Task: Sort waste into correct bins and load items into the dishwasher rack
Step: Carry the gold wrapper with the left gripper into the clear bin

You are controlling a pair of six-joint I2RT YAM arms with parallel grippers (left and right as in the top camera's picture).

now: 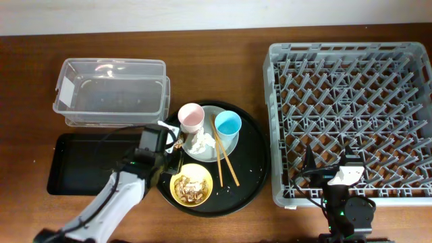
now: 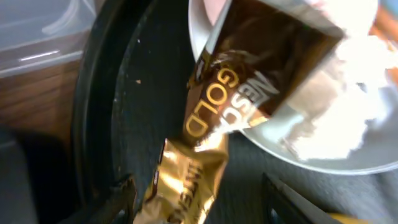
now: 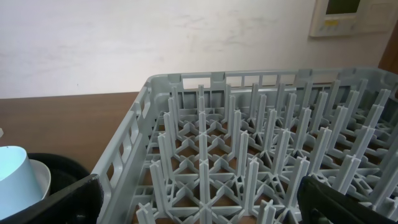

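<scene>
The brown-gold wrapper [image 2: 239, 87] leans from the pale grey plate [image 2: 348, 163] down onto the round black tray; overhead it shows at the plate's left edge [image 1: 177, 142]. My left gripper [image 2: 199, 208] is open, with its fingers on either side of the wrapper's lower end [image 1: 171, 152]. The white tissue [image 1: 201, 142] lies on the plate [image 1: 231, 143] between the pink cup [image 1: 191, 117] and the light-blue cup [image 1: 228, 123]. The chopsticks [image 1: 225, 154] cross the plate. The yellow bowl [image 1: 177, 196] holds food scraps [image 1: 192, 187]. My right gripper [image 3: 202, 205] is open and empty over the front edge of the grey rack [image 1: 351, 101].
The clear tub [image 1: 111, 91] stands at the back left, and the shallow black tray [image 1: 81, 165] lies in front of it, partly under my left arm. The round black tray [image 1: 251, 162] bears the dishes. The right wrist view shows the light-blue cup [image 3: 12, 171] left of the rack [image 3: 249, 143].
</scene>
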